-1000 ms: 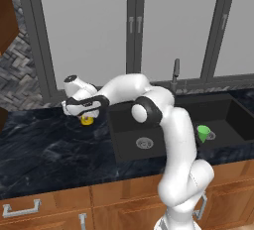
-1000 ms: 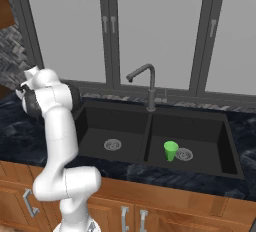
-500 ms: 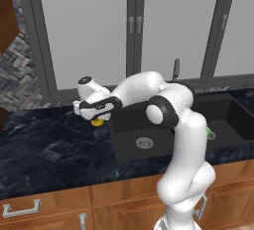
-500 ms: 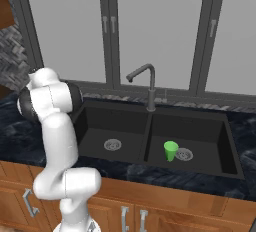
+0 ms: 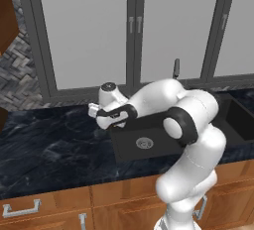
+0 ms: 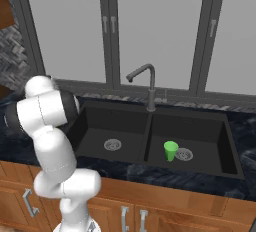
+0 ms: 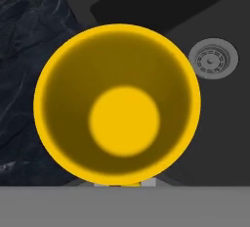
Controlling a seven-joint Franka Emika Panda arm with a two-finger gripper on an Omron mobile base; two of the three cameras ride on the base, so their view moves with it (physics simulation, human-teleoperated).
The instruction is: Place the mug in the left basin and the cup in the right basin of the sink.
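The yellow mug [image 7: 117, 104] hangs right under the hand, seen from above with its mouth open and its handle hidden. My gripper [image 5: 113, 120] is shut on the mug, above the left rim of the sink. In the hand view the mug's left half lies over the dark counter [image 7: 29, 35] and its right half over the left basin [image 7: 195, 15], with the silver drain [image 7: 213, 59] off to the right. The left basin [image 6: 97, 126] holds nothing. The green cup [image 6: 171, 151] stands upright in the right basin [image 6: 205, 133], beside its drain.
A slim dark faucet [image 6: 148, 83] rises at the back between the basins. Dark marbled counter [image 5: 49, 144] stretches left of the sink. Grey window panels stand behind, and wooden cabinet fronts [image 5: 59, 204] run below the counter.
The arm has swung right with the mug, carrying it from over the counter to the left rim of the sink. The cup has not moved.
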